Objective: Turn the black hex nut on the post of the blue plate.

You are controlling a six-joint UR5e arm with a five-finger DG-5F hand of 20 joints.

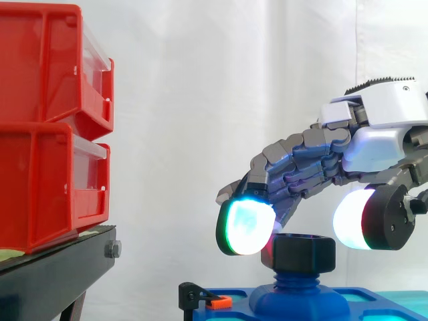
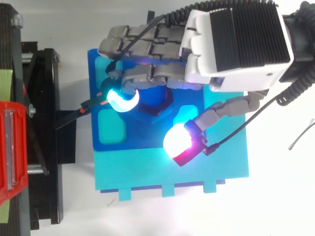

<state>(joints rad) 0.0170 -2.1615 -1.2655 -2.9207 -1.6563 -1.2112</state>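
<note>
Side view: the black hex nut [image 1: 304, 253] sits on top of the short, fat blue post [image 1: 299, 286]. The post stands up from the flat blue plate [image 1: 374, 299]. The robot hand [image 1: 374, 127] reaches over the nut from the right side. Its grey fingers bend down over the nut but do not hook round it. One glowing white and green fingertip [image 1: 246, 227] touches the left side of the nut. The thumb [image 1: 358, 219] glows white and red and hangs near the right side of the nut. From the top view, the nut [image 2: 158, 101] is near the middle of the blue plate [image 2: 96, 64], and the fingers cover part of it. The thumb [image 2: 179, 142] is a little way off the nut there, not touching it. So the hand [image 2: 236, 44] is open over the nut, not squeezing it from both sides. A small orange and black clip [image 1: 215, 301] sits at the left edge of the plate. Well to the left, two red plastic bins [image 1: 47, 127] are stacked on a black stand [image 1: 60, 264]. A white curtain [image 1: 200, 100] hangs behind it all.
</note>
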